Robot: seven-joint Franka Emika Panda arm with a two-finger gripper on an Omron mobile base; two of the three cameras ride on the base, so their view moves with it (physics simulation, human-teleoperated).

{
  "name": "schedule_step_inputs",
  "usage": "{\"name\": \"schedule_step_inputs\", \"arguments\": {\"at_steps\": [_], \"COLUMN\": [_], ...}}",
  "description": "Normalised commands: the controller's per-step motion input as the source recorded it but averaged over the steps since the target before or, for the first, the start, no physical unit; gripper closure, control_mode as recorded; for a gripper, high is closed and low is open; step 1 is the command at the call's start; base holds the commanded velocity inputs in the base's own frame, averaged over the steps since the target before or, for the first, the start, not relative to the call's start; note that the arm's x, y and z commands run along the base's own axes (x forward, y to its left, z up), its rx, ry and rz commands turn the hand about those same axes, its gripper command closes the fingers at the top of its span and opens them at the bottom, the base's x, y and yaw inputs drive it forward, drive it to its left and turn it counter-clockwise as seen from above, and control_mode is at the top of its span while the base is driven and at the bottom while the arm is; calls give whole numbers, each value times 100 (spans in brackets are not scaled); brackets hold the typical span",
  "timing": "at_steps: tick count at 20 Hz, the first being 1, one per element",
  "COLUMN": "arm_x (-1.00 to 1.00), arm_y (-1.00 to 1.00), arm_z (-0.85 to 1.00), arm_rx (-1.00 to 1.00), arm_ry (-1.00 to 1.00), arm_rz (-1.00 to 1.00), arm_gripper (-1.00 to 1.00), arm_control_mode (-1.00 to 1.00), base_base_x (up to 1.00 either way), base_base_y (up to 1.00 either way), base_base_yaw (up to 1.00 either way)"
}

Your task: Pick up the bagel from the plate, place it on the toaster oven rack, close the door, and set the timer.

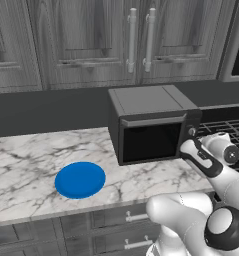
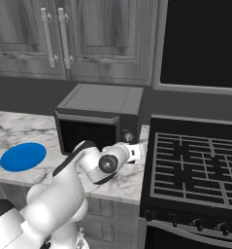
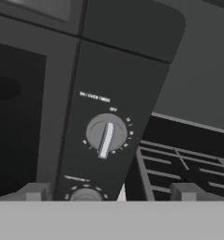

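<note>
Dark grey, boxy toaster oven [image 1: 151, 125] sits on white marble counter [image 1: 26, 165] w/ grey veining, its door [image 1: 150, 140] shut: black glass window, pale bar handle along top edge. Gripper [image 3: 111, 192] is right up at the oven's right-hand control strip. In hand view the two finger tips [image 3: 34, 191] show as small grey blocks set wide apart, nothing between them; timer knob [image 3: 106, 134] lies above the gap, roughly centred, not touching either tip. Knob is round, metallic grey, w/ a pale raised bar pointing down and slightly left; white tick marks ring it and small white lettering sits above, too blurred to read fully. A second knob [image 3: 85, 194] peeks just below, partly cut off.

From left base view the white arm reaches fwd from the lower right, wrist near the oven's front right corner. Plate [image 1: 80, 180] is a flat, bright blue disc on the counter, left of the oven and nearer the front edge, well apart from the gripper; its surface is bare. Bagel can't be made out thru the dark glass.

Right of the oven: black stove [image 2: 195, 160] w/ cast grates. Behind: wood-grain grey cabinets [image 1: 91, 40] w/ pale bar handles.
</note>
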Motion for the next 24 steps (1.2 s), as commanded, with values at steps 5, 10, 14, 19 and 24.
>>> {"name": "schedule_step_inputs", "arguments": {"at_steps": [5, 10, 14, 19, 24], "arm_x": [16, 7, 0, 6, 8], "arm_y": [2, 0, 0, 0, 0], "arm_z": [0, 0, 0, 0, 0], "arm_rx": [0, 0, 0, 0, 0], "arm_ry": [-1, -2, -2, -2, -2], "arm_rz": [-3, -1, 0, 0, 0], "arm_gripper": [-100, -100, -100, -100, -100], "arm_control_mode": [-100, -100, -100, -100, -100], "base_base_x": [0, 0, 0, 0, 0], "base_base_y": [0, 0, 0, 0, 0], "base_base_yaw": [0, 0, 0, 0, 0]}}
